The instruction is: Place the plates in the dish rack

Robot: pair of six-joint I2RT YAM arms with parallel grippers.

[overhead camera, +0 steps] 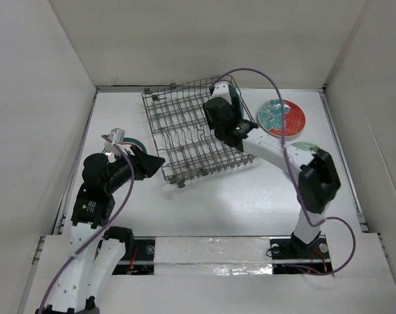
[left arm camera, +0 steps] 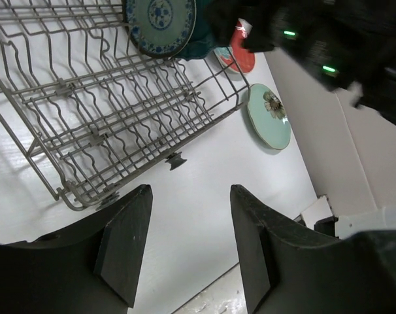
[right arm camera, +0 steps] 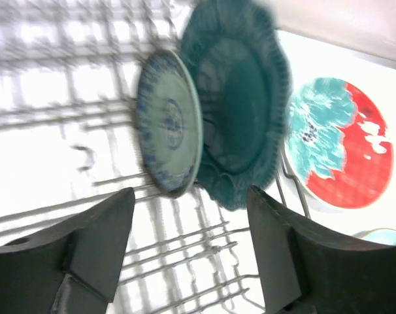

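Observation:
The grey wire dish rack (overhead camera: 185, 134) sits askew mid-table. Two plates stand upright in its far right end, a small teal patterned one (right arm camera: 168, 124) and a dark teal scalloped one (right arm camera: 240, 124). My right gripper (right arm camera: 191, 196) hangs over the rack just short of them, open, nothing between its fingers. Right of the rack, a half red, half teal plate (overhead camera: 281, 118) lies flat on the table. A pale mint plate (overhead camera: 302, 147) is partly hidden under my right arm. My left gripper (left arm camera: 190, 196) is open and empty, high beside the rack's near left corner (overhead camera: 175, 176).
A teal-rimmed plate edge (overhead camera: 136, 142) shows behind my left arm, near the left wall. White walls enclose the table on the left, right and far sides. My right forearm (overhead camera: 270, 150) crosses the rack's right edge.

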